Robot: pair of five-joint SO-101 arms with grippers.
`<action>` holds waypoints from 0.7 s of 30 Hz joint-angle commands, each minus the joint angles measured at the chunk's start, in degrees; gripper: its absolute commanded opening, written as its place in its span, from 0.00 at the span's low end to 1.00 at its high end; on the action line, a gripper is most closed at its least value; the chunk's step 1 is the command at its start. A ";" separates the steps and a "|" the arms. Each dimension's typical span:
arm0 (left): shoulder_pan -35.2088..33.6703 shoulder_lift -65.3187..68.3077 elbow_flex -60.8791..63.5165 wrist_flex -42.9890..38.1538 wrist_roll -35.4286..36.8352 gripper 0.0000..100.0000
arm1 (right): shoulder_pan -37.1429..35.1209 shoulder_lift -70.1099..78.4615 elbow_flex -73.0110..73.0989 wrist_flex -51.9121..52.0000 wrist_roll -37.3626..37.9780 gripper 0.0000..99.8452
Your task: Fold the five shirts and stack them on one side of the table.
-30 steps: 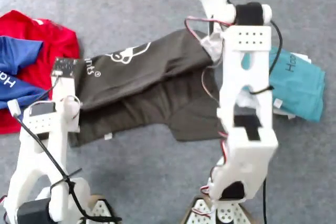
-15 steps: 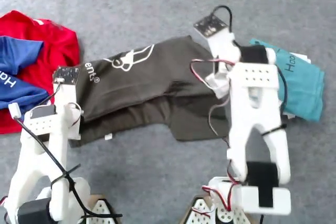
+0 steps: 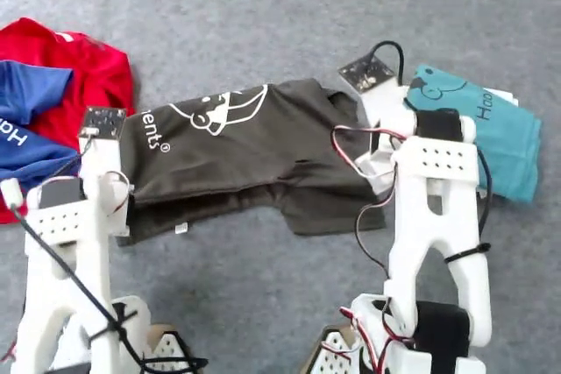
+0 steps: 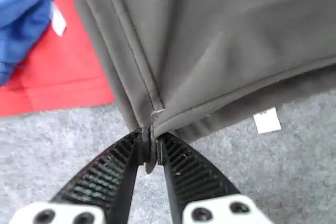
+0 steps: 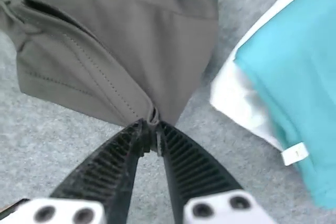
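Hems of the dark grey shirt are pinched by the left end effector and the right end effector. It is laid across the desk, long axis from arm to arm, its right edge hidden under the right arm.

Five shirts: red shirt, blue shirt, grey shirt, teal shirt, white shirt. Two pincers: left pincer, right pincer.

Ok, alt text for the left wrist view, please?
The left claw is shut on a folded corner of the dark grey shirt, which lies on the grey table. Beside it is a red shirt with a blue shirt on top.
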 commanded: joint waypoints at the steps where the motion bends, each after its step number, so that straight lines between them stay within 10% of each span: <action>1: 0.92 -5.10 3.03 0.26 -0.44 0.03 | 0.70 -3.03 1.54 -0.70 0.18 0.01; 21: 1.71 -8.35 11.47 -5.54 -0.53 0.03 | 8.35 -4.70 7.43 -2.46 3.96 0.01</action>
